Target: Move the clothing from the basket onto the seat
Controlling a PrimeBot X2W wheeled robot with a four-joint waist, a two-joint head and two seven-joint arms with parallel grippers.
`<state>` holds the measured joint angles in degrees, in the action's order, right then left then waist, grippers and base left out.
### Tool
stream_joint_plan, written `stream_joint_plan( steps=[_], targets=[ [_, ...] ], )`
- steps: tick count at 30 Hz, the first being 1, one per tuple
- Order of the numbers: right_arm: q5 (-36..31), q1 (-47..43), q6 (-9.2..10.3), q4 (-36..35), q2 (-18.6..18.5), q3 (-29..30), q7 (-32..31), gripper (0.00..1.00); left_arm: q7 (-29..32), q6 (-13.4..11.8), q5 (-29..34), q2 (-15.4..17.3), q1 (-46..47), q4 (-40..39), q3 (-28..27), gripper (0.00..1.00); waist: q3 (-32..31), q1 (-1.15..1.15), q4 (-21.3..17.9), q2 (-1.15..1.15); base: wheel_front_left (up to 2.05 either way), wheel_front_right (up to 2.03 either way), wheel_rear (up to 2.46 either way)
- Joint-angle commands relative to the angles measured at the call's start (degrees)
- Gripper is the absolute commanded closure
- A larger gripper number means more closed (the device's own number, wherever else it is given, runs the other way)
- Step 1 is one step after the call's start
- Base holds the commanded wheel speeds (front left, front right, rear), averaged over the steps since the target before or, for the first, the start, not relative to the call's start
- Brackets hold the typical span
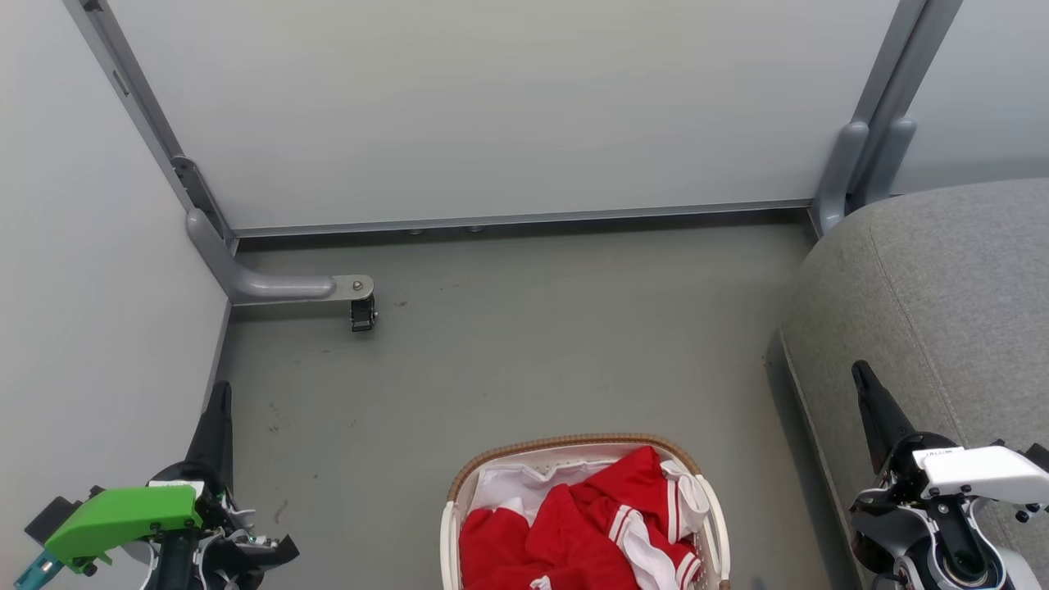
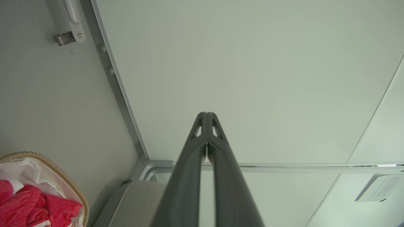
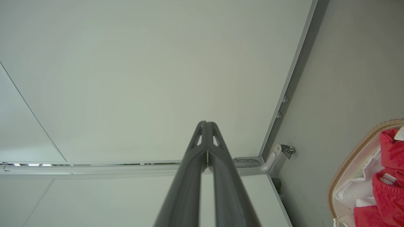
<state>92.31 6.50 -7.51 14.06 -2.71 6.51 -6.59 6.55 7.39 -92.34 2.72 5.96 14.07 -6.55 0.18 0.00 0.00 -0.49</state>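
Note:
The red clothing (image 1: 590,524) with white stripes lies heaped in the basket (image 1: 565,447), a white plastic tub with a brown woven rim, at the bottom centre of the head view. The grey seat (image 1: 934,287) fills the right side, its rounded edge beside the basket. My left gripper (image 1: 220,393) stands at the lower left, shut and holding nothing, well left of the basket. My right gripper (image 1: 860,373) is shut too, over the seat's front edge. In the left wrist view the clothing (image 2: 28,201), the basket (image 2: 60,176) and my gripper (image 2: 206,115) show; in the right wrist view, the clothing (image 3: 391,154) and my gripper (image 3: 206,123).
Pale partition panels (image 1: 492,106) close off the back and left, on a grey frame. A frame foot with a black caster (image 1: 362,313) juts onto the grey floor (image 1: 524,344) at the left. A white liner sheet (image 1: 516,483) lies under the clothes.

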Motion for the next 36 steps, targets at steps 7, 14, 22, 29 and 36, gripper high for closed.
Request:
stream_joint_plan(
  steps=[7, 14, 22, 29, 36],
  targets=[
    [0.2, -0.7, 0.04, -0.2, -0.4, 0.1, 0.0, 1.0, 0.1, 0.3, -0.2, 0.3, 0.6, -0.1, 0.0, 1.0, 0.0, 0.0, 0.0, 0.49, 0.0, 0.0, 0.0],
    [0.2, -0.7, 0.04, -0.2, -0.4, 0.1, 0.0, 1.0, 0.1, 0.3, -0.1, 0.3, 0.6, -0.1, 0.0, 1.0, 0.0, 0.0, 0.0, 0.49, 0.0, 0.0, 0.0],
    [0.0, -0.1, 0.0, 0.7, 0.2, -0.1, 0.0, 0.0, -0.1, 0.0, 0.0, -0.1, -0.3, 0.6, 0.1, 0.0, 0.0, 0.0, 0.0, 0.0, 0.0, 0.0, 0.0],
    [-0.7, -1.1, 0.0, 2.2, 0.6, -1.0, 1.4, 0.0, -1.4, -0.1, 0.4, -0.4, -1.6, 1.9, 1.6, 0.0, 0.0, 0.0, 0.0, 0.02, 0.0, 0.0, 0.0],
    [-3.7, -0.9, 0.0, 2.9, 0.5, -0.8, 3.3, 0.0, -3.3, -0.1, 2.2, -0.3, -1.7, 1.5, 3.2, 0.0, 0.2, 0.0, 0.0, 0.05, 0.0, 0.0, 0.0]
  ],
)
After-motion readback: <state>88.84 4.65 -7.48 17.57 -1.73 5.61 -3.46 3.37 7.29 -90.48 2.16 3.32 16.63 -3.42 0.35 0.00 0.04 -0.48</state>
